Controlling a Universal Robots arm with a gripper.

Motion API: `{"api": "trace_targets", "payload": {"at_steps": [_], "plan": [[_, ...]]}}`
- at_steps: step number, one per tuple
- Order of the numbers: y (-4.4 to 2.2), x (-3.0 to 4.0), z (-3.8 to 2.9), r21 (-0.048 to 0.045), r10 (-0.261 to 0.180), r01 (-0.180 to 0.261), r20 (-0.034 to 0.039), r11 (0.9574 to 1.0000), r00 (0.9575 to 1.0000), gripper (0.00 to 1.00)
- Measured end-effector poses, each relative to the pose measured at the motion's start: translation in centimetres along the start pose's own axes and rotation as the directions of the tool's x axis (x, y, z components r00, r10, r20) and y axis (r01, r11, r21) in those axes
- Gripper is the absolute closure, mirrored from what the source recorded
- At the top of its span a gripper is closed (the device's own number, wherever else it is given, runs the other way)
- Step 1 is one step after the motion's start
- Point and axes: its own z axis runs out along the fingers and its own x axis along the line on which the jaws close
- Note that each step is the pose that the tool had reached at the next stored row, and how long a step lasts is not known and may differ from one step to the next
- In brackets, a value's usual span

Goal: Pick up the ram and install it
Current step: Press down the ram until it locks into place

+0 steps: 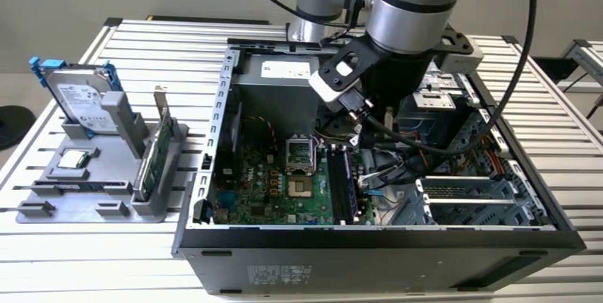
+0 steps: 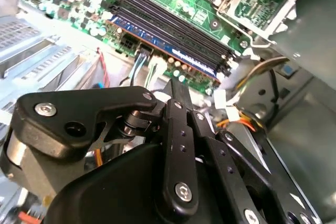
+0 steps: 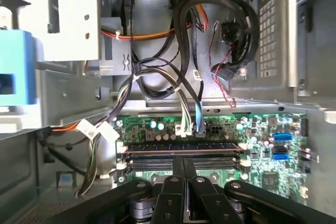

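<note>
Inside the open computer case [image 1: 377,236] in the exterior view, the gripper [image 1: 363,123] hangs over the motherboard [image 1: 273,183]. In the second wrist view its fingers [image 2: 178,129] are pressed together, holding nothing. In the first wrist view the ram [image 3: 181,151] sits in its slot.

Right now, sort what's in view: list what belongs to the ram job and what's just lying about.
Job: ram, standing in the motherboard; gripper, shut, close over it; computer case.
Lying about: hard drive, expansion card, both on the grey holder outside the case.
</note>
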Motion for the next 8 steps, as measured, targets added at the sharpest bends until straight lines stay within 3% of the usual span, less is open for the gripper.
{"api": "trace_targets", "payload": {"at_steps": [3, 8], "plan": [[0.04, -0.02, -1.27, 0.0000, 0.000, 0.000, 0.0001, 1.0000, 1.0000, 1.00], [0.05, -0.01, -1.44, 0.0000, 0.000, 0.000, -0.0001, 1.0000, 1.0000, 1.00]]}}
